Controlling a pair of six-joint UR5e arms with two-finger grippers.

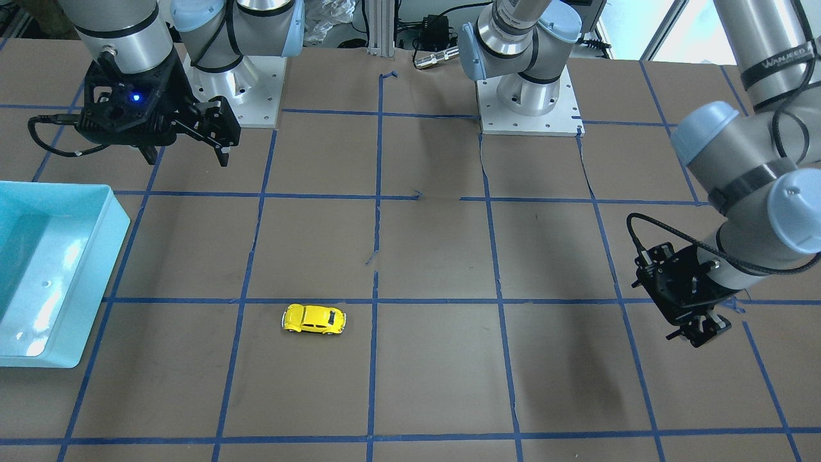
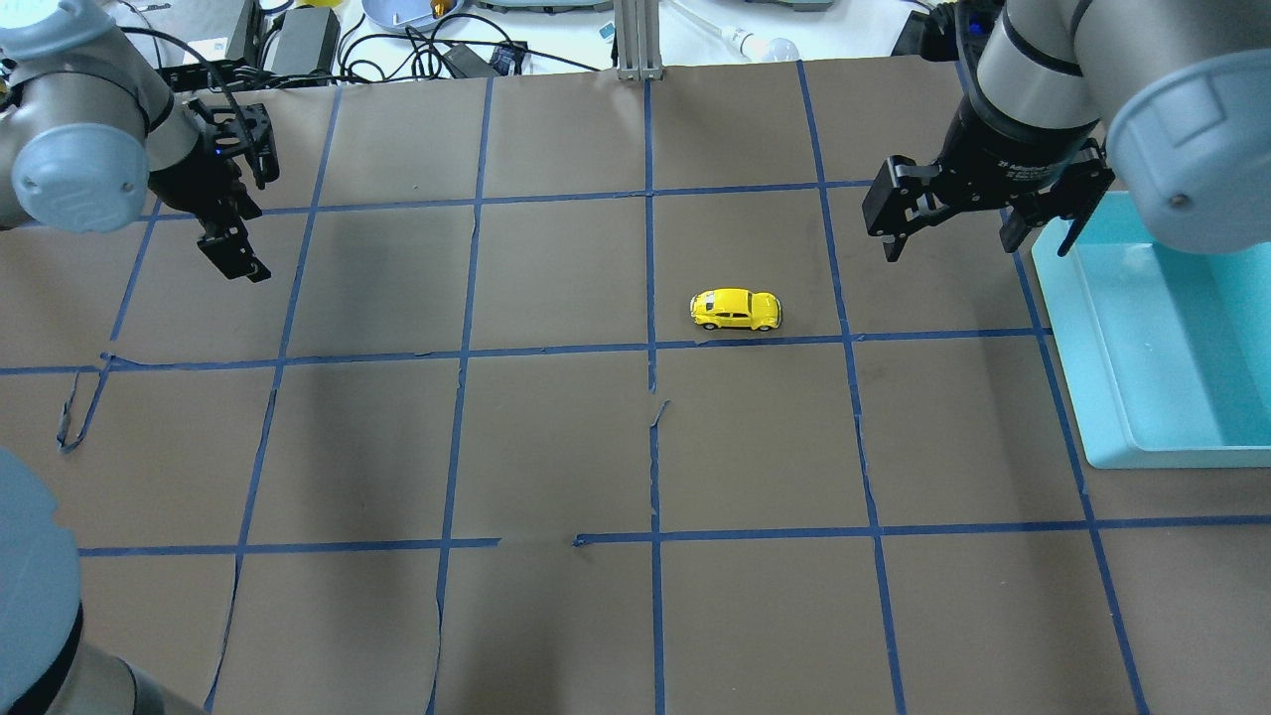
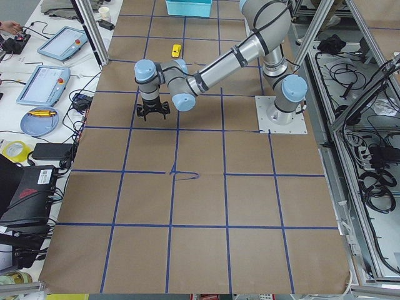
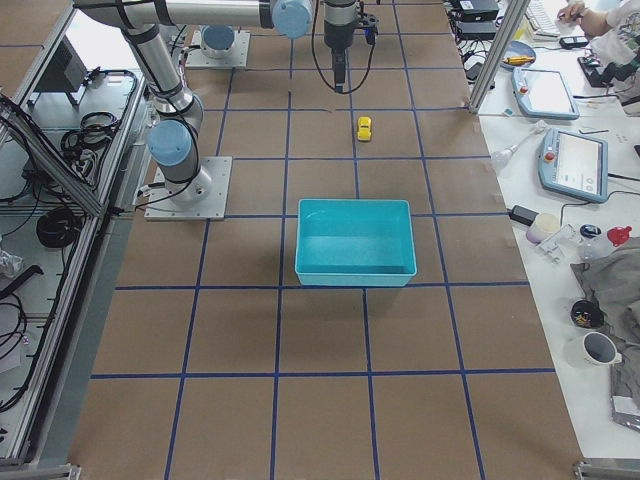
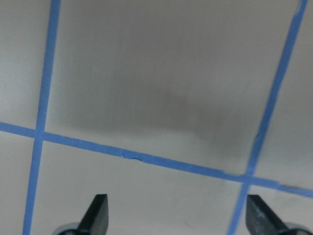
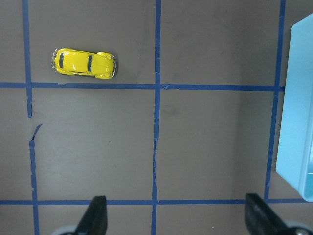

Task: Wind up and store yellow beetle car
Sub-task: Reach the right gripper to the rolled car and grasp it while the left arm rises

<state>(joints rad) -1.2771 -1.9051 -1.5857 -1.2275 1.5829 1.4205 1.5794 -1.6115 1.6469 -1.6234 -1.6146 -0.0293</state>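
Brown taped tabletop (image 2: 556,447) holds the yellow beetle car (image 2: 736,309), lengthwise across the robot's front; its nose end is unclear. Left gripper (image 5: 178,215) and right gripper (image 6: 176,215) both gape empty.

- The yellow beetle car (image 2: 736,310) stands alone on the taped table (image 2: 556,447), with bare paper on every side and open room above.
- The turquoise bin (image 2: 1067,338) sits well apart on the robot's right, its walls raised and its mouth open upward.
- The right gripper (image 2: 978,248) hangs between car and bin, jaws wide.
- The left gripper (image 1: 699,333) hangs well apart on the opposite side.
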